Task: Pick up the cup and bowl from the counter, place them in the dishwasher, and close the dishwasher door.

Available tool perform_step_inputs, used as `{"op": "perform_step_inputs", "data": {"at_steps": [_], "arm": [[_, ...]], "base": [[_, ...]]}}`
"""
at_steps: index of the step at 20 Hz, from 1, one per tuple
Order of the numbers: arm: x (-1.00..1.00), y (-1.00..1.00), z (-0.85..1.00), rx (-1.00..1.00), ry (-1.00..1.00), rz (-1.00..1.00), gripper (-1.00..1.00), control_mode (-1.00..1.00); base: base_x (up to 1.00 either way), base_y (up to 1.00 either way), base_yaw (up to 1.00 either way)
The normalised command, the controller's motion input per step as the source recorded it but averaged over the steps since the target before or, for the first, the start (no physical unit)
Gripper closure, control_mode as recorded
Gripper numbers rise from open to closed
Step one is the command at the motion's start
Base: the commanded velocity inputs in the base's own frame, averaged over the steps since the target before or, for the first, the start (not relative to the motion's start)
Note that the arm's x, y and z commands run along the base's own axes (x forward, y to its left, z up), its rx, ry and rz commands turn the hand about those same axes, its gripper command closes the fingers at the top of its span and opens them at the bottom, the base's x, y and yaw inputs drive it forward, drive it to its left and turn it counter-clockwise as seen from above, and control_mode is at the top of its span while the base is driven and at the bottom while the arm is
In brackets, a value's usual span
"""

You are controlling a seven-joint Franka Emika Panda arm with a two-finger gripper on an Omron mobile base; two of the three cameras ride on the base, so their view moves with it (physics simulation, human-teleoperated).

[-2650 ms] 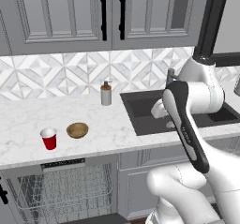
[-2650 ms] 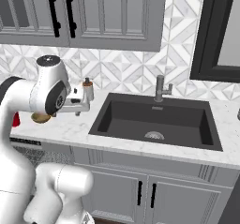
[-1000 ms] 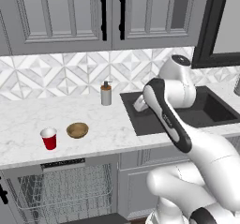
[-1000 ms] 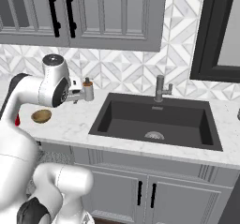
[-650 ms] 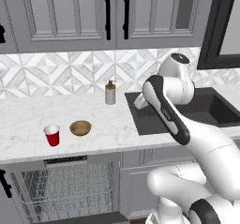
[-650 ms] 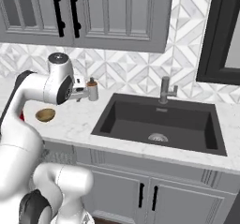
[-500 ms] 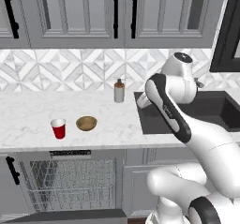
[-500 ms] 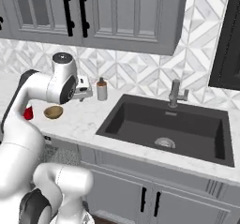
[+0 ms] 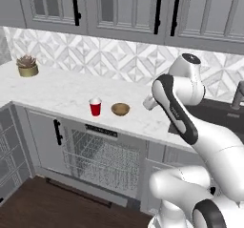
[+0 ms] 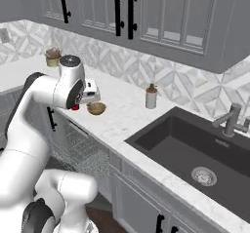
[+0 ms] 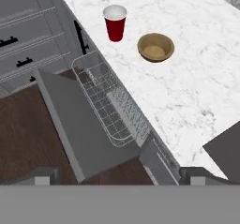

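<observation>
Your base has swung left: the cup (image 9: 96,107) now stands above the open dishwasher (image 9: 103,158), bowl (image 9: 120,109) at its 3 o'clock. I cannot tell how the jaws stand.

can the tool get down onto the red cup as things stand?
Probably yes. The red tapered cup with white rim stands upright alone on the white marble counter, apart from the tan wooden bowl; nothing covers it.

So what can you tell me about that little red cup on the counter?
The cup is small, red and tapered, with a white rim and white inside, plastic-looking. It stands upright and looks empty on the white marble-look counter, near the front edge above the open dishwasher. The bowl sits beside it, apart. Nothing else touches it.
</observation>
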Motion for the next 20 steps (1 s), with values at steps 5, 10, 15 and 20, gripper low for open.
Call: {"op": "perform_step_inputs", "data": {"at_steps": [5,10,15,20], "arm": [[0.00,0.00,0.00,0.00,0.00,0.00,-1.00,1.00],[0.00,0.00,0.00,0.00,0.00,0.00,-1.00,1.00],[0.00,0.00,0.00,0.00,0.00,0.00,-1.00,1.00],[0.00,0.00,0.00,0.00,0.00,0.00,-1.00,1.00]], "base": [[0.27,-0.50,0.64],[0.12,-0.72,0.36],[-0.03,-0.50,0.01],[0.65,-0.04,0.12]]}}
